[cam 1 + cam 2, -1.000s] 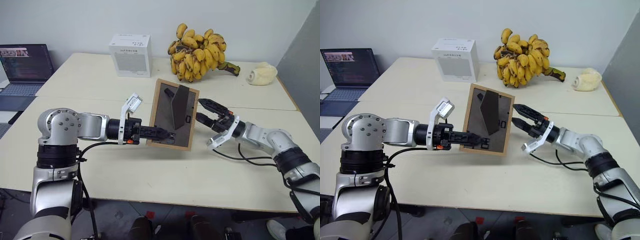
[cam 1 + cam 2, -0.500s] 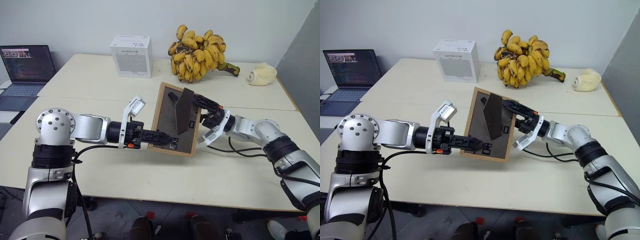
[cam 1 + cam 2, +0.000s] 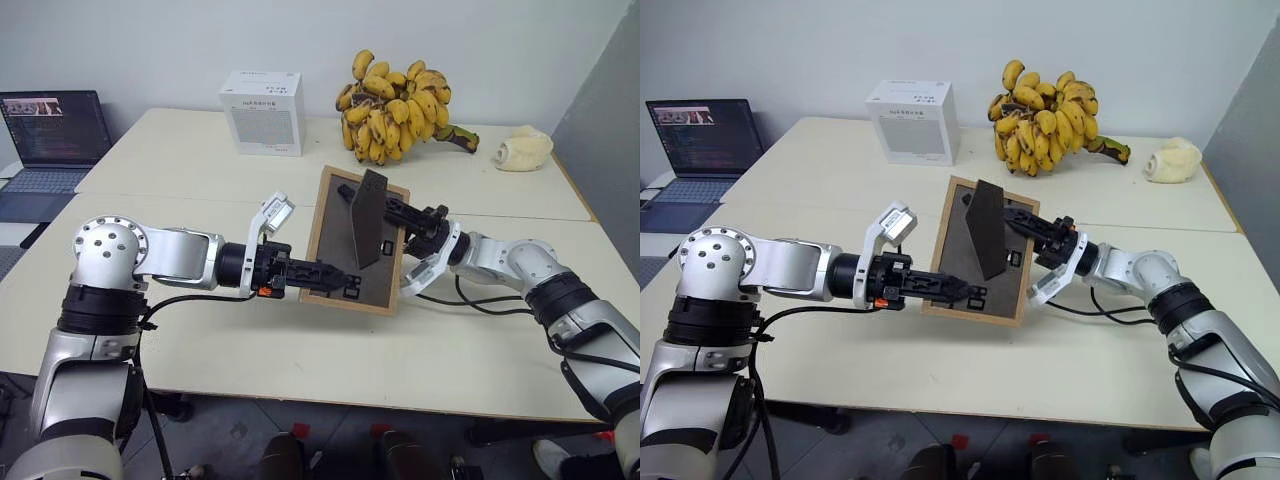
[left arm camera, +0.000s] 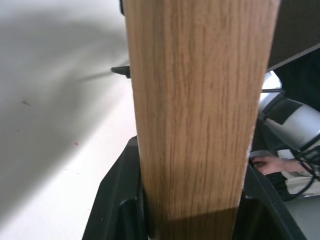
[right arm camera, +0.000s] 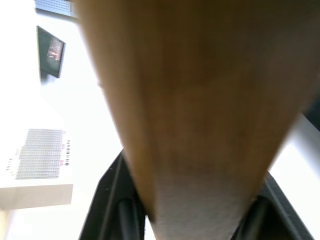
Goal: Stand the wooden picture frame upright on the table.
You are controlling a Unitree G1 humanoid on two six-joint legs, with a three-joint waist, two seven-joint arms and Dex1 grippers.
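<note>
Wooden picture frame (image 3: 340,205) — both arms' fingers (image 3: 330,278) clamp its edges.

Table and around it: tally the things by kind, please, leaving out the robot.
Wooden picture frame: 1
White cardboard box: 1
Banana bunch: 1
Pale lumpy object: 1
Laptop: 1
Total: 5

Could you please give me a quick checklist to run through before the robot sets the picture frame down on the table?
1. Left gripper clamped on the wooden picture frame's left edge: ok.
2. Right gripper closed on the frame's right edge: ok.
3. Fold-out stand swung out from the back panel: ok.
4. Frame's bottom edge resting on the table: not yet.
5. Frame upright: not ok, tilted.
6. Bananas and white box away from the frame: ok.
</note>
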